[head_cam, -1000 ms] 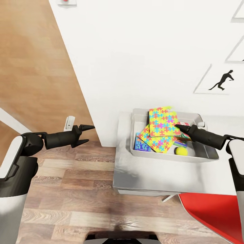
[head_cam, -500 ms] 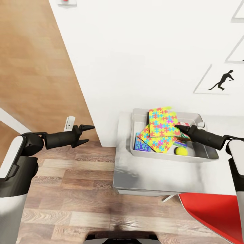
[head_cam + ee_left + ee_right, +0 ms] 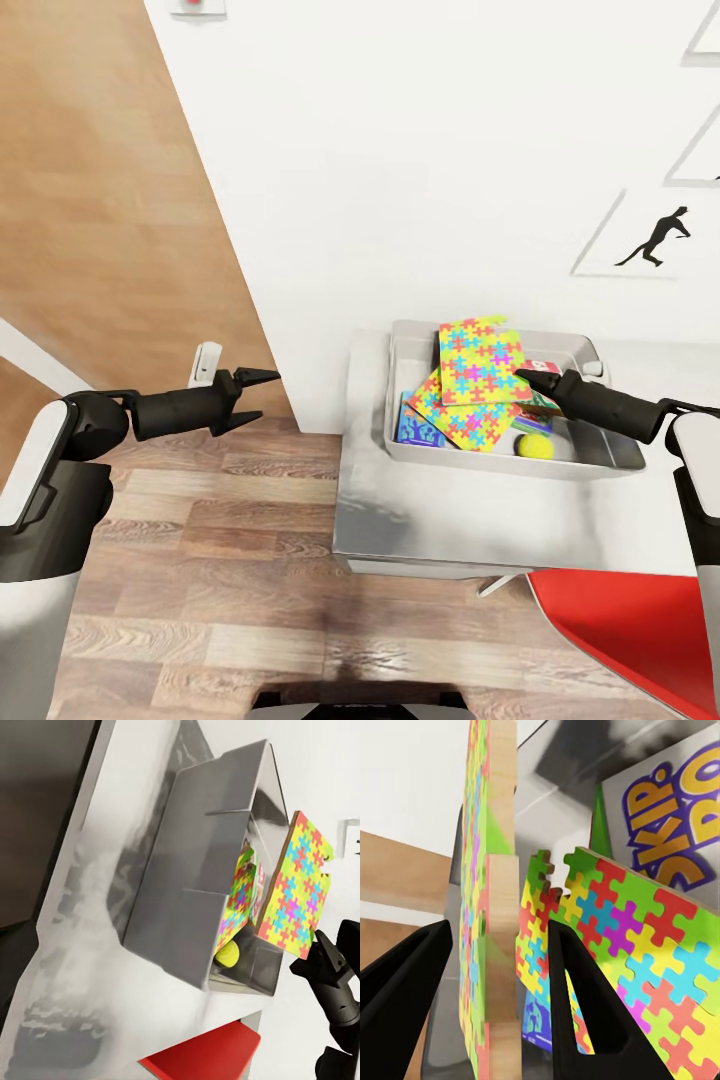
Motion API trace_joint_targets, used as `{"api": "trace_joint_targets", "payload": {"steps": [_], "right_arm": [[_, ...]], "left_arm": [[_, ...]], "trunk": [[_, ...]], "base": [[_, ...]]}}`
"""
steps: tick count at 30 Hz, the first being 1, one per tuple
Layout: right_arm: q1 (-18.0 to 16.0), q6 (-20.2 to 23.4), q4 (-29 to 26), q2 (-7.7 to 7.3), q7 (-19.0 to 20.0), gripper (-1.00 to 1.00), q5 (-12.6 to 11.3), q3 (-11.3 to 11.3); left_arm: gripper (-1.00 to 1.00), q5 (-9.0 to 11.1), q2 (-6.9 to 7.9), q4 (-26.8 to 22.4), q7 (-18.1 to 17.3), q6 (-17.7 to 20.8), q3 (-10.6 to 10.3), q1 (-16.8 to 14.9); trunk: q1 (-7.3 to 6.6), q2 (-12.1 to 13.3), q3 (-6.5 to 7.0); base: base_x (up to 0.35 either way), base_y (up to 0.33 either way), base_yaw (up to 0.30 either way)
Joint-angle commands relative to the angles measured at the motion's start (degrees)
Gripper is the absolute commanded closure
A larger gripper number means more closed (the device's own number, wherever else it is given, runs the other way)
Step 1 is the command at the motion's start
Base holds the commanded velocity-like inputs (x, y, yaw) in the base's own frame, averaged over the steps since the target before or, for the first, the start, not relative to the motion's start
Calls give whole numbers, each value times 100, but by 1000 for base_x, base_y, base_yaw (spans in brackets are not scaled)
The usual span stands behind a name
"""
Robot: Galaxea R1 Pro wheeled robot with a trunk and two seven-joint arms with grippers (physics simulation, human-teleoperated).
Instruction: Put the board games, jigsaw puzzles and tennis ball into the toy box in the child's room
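Note:
The pale grey toy box [image 3: 500, 468] [image 3: 187, 870] stands on the table [image 3: 450, 520] by the wall. One jigsaw puzzle [image 3: 480, 360] [image 3: 296, 889] [image 3: 499, 907] stands tilted in it, top over the back rim. A second jigsaw puzzle [image 3: 460, 415] [image 3: 615, 937] lies lower, on a blue board game [image 3: 415, 428] [image 3: 675, 817]. Another printed box [image 3: 540, 402] and the tennis ball [image 3: 537, 446] [image 3: 228, 955] are inside too. My right gripper [image 3: 525, 378] [image 3: 501, 928] is open, its fingers either side of the tilted jigsaw's edge without touching. My left gripper [image 3: 262, 395] hangs open and empty over the floor.
A white wall [image 3: 400, 150] with a black silhouette picture [image 3: 655, 235] runs behind the table. A wooden door [image 3: 100, 200] is at the left. A red object [image 3: 630, 620] sits below the table's near right edge. Wood-plank floor [image 3: 200, 560] lies left of the table.

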Motion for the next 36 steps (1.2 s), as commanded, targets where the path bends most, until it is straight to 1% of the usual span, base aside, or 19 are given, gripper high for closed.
{"api": "trace_joint_targets", "payload": {"steps": [1,10,17,22,36], "right_arm": [[-5,24,1,0,58,100,58,-7],[2,24,5,0,38,100,60,0],[20,24,8,0,-138,100,55,3],[30,24,9,5,-193,100,52,4],[55,24,9,71,-252,100,55,4]], "left_arm": [[-100,56,3,-4,59,-4,-3,-5],[-100,56,3,-4,56,-3,-2,-12],[-100,56,3,-4,51,-2,-1,-14],[-100,56,3,-4,50,-2,0,-14],[-100,56,3,-4,46,-2,5,-14]], "trunk": [[3,-10,-8],[3,-10,-8],[3,-10,-8],[3,-10,-8],[3,-10,-8]], "base": [[0,0,0],[0,0,0],[0,0,0],[0,0,0],[0,0,0]]}}
